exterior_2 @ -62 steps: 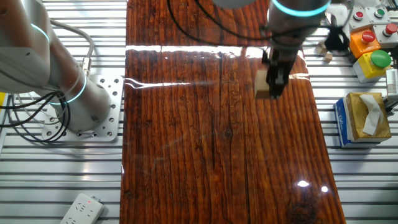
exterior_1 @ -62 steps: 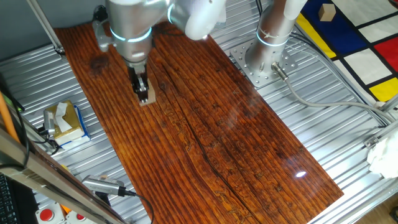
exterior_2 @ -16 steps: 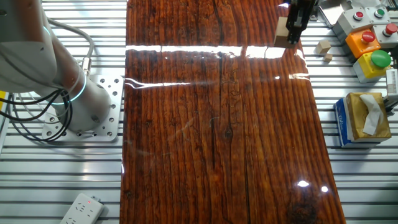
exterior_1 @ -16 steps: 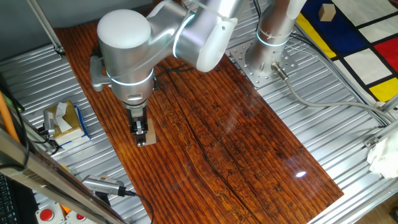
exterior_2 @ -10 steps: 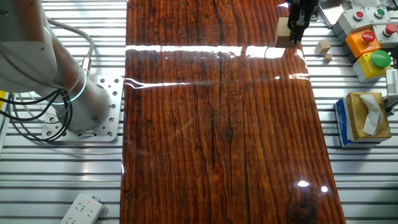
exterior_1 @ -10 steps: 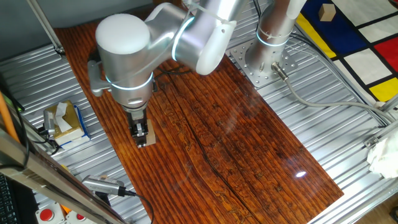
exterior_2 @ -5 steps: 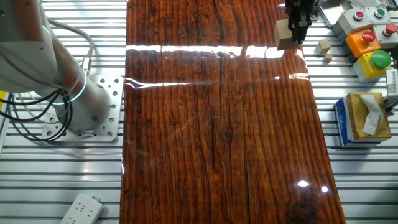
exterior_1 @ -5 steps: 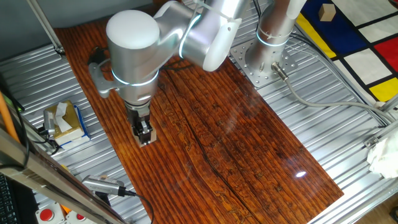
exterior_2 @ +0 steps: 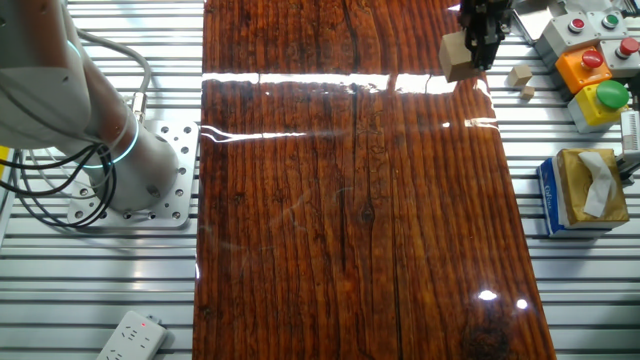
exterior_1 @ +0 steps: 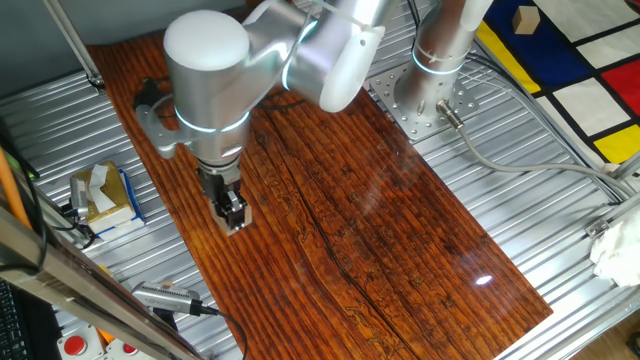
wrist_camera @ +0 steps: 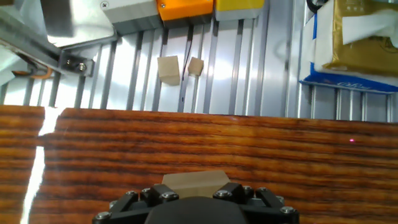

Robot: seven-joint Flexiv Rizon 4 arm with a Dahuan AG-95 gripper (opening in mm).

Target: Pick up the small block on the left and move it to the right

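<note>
The small block (exterior_1: 238, 224) is a light-tan wooden piece held between my fingers. My gripper (exterior_1: 232, 213) is shut on it, well above the left edge of the dark wooden board (exterior_1: 350, 220), close to the tissue box. In the other fixed view the block (exterior_2: 455, 56) sits slightly tilted in the gripper (exterior_2: 478, 48) near the board's far right corner. In the hand view the block's top (wrist_camera: 193, 181) shows just above the gripper body (wrist_camera: 196, 193). The block does not touch the board.
A yellow-and-blue tissue box (exterior_1: 102, 195) lies on the metal table beside the board (exterior_2: 585, 190). Two small wooden pieces (exterior_2: 518, 75) lie near the button box (exterior_2: 590, 65). My own arm's base (exterior_1: 430, 90) stands at the back. A power strip (exterior_2: 130, 335) lies at the front.
The hand has turned a little with the block still in its grip, so the block now sits slightly tilted. Its place over the board has clearly changed.
</note>
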